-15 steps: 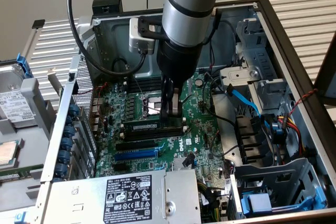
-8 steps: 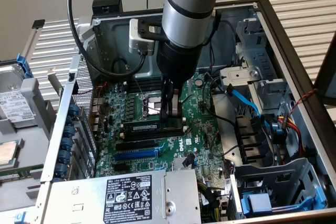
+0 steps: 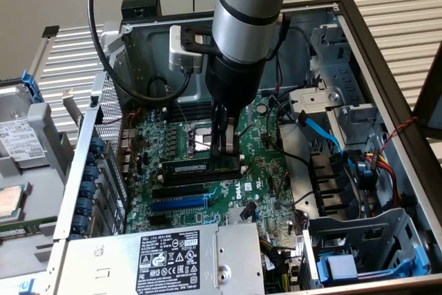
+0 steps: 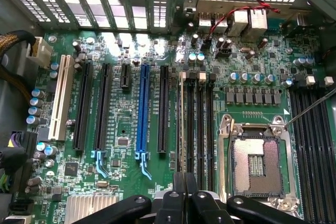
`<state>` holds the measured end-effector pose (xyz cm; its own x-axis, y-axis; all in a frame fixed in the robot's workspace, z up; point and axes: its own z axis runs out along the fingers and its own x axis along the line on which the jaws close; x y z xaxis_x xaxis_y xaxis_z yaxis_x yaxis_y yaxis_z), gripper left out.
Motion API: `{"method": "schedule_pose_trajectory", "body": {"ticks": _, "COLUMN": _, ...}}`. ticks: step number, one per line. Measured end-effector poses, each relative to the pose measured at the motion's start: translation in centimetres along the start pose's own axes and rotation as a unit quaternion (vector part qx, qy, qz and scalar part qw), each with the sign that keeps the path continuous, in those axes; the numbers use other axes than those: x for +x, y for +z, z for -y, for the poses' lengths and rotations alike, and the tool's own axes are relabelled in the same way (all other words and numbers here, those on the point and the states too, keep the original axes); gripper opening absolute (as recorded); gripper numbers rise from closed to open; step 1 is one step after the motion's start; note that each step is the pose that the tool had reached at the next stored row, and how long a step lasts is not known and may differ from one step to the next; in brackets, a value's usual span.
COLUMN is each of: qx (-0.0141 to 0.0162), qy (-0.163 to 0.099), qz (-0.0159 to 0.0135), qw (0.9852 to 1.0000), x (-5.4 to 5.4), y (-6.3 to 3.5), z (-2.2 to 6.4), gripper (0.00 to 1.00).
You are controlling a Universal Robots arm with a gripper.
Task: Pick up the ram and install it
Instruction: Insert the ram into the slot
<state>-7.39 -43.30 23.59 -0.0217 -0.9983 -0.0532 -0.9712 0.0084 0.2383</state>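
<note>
The ram (image 3: 197, 168) is a thin green stick with black chips and a white label. It stands on edge in the memory slot beside the CPU socket (image 3: 200, 139). From the wrist it shows edge-on as a pale line, the ram (image 4: 182, 124), running up to the black fingers. My gripper (image 3: 227, 153) comes straight down from the grey arm onto the ram's end at the exterior view's right. In the wrist view my gripper (image 4: 185, 184) is shut, its fingers pinched together on the ram's top edge.
Empty black memory slots (image 4: 202, 124) lie beside the ram, and the open CPU socket (image 4: 257, 166) lies beyond them. A blue expansion slot (image 4: 142, 108) and black slots lie on the other side. The power supply (image 3: 166, 260), a blue cable (image 3: 321, 132) and drive cages crowd the case.
</note>
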Motion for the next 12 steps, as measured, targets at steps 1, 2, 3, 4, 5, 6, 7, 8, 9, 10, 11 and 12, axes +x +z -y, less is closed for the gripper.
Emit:
{"method": "schedule_pose_trajectory", "body": {"ticks": 1, "qx": 0.0003, "qy": 0.0, "qz": 0.0001, "qw": 1.0, "x": 0.0, "y": 0.02, "z": -0.03, "gripper": 0.12}}
{"method": "schedule_pose_trajectory", "body": {"ticks": 2, "qx": 0.0006, "qy": 0.0, "qz": 0.0001, "qw": 1.0, "x": 0.0, "y": 0.03, "z": -0.08, "gripper": 0.12}}
{"method": "schedule_pose_trajectory", "body": {"ticks": 3, "qx": 0.0009, "qy": 0.0, "qz": 0.0, "qw": 1.0, "x": 0.01, "y": 0.04, "z": -0.13, "gripper": 0.12}}
{"method": "schedule_pose_trajectory", "body": {"ticks": 4, "qx": 0.0011, "qy": 0.0, "qz": 0.0, "qw": 1.0, "x": 0.01, "y": 0.05, "z": -0.17, "gripper": 0.12}}
{"method": "schedule_pose_trajectory", "body": {"ticks": 5, "qx": 0.0011, "qy": 0.0, "qz": 0.0, "qw": 1.0, "x": 0.01, "y": 0.05, "z": -0.18, "gripper": 0.12}}
{"method": "schedule_pose_trajectory", "body": {"ticks": 6, "qx": 0.0011, "qy": 0.0, "qz": 0.0, "qw": 1.0, "x": 0.01, "y": 0.05, "z": -0.18, "gripper": 0.12}}
{"method": "schedule_pose_trajectory", "body": {"ticks": 7, "qx": 0.0012, "qy": 0.0, "qz": -0.0001, "qw": 1.0, "x": 0.01, "y": 0.05, "z": -0.18, "gripper": 0.12}}
{"method": "schedule_pose_trajectory", "body": {"ticks": 8, "qx": 0.0012, "qy": 0.0, "qz": 0.0001, "qw": 1.0, "x": 0.01, "y": 0.06, "z": -0.18, "gripper": 0.12}}
{"method": "schedule_pose_trajectory", "body": {"ticks": 9, "qx": 0.0015, "qy": 0.0, "qz": 0.0001, "qw": 1.0, "x": 0.01, "y": 0.06, "z": -0.18, "gripper": 0.12}}
{"method": "schedule_pose_trajectory", "body": {"ticks": 10, "qx": 0.0017, "qy": 0.0, "qz": 0.0001, "qw": 1.0, "x": 0.01, "y": 0.06, "z": -0.18, "gripper": 0.12}}
{"method": "schedule_pose_trajectory", "body": {"ticks": 11, "qx": 0.002, "qy": 0.0, "qz": 0.0001, "qw": 1.0, "x": 0.01, "y": 0.06, "z": -0.18, "gripper": 0.12}}
{"method": "schedule_pose_trajectory", "body": {"ticks": 12, "qx": 0.0023, "qy": 0.0, "qz": 0.0002, "qw": 1.0, "x": 0.01, "y": 0.06, "z": -0.18, "gripper": 0.12}}
